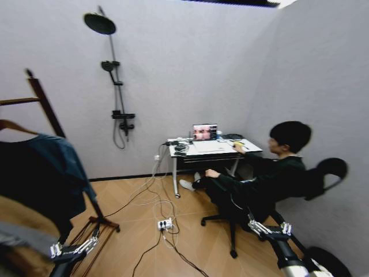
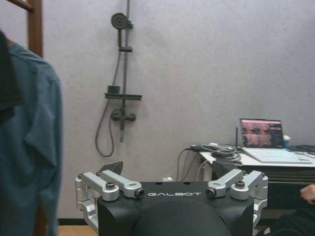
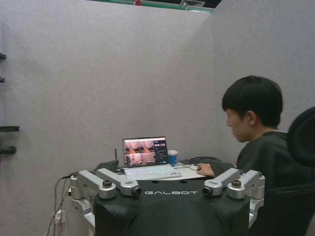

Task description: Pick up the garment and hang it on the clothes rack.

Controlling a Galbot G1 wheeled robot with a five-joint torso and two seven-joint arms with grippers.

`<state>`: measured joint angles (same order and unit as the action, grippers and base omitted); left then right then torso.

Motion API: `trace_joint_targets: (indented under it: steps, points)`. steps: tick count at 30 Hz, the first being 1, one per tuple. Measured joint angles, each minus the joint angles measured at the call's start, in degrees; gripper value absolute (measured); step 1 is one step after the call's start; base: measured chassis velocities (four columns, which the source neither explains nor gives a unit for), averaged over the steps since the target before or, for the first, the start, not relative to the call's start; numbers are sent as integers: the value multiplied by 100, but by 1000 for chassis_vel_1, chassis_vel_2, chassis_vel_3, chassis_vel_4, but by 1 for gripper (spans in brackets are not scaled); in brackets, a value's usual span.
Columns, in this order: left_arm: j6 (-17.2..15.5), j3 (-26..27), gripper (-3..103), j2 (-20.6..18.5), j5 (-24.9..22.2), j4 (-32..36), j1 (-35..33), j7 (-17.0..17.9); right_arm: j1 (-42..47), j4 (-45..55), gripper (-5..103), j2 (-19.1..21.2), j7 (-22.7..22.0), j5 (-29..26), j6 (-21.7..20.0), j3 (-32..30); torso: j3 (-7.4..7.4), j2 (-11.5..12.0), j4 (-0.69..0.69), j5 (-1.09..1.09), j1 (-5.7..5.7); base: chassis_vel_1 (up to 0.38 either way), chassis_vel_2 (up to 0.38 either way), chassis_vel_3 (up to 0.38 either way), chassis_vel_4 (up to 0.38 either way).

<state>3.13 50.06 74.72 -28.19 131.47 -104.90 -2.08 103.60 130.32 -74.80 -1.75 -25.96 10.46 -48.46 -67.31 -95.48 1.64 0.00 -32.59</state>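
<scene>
Both grippers, left [image 1: 72,250] and right [image 1: 270,229], low, jaws spread, empty; dark teal-blue soft-cloth garment [image 1: 60,158] on dark reddish-brown wooden clothes rack [image 1: 45,104]; task apparently complete.

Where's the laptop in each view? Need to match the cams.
Head view: laptop at centre, on the desk by the back wall.
Left wrist view: laptop on the desk, beyond the left gripper.
Right wrist view: laptop just beyond the right gripper.
Shared landmark: the blue cup beside the laptop.
</scene>
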Motion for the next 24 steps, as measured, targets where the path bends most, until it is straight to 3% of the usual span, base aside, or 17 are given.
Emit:
trace_joint_targets:
  steps: [24]
  points:
    - [0, 0, 100, 0, 0, 0, 0, 0, -1, 0, 100, 0, 0, 0, 0, 0, 0, 0, -1, 0, 0, -13, -10, -9, -12]
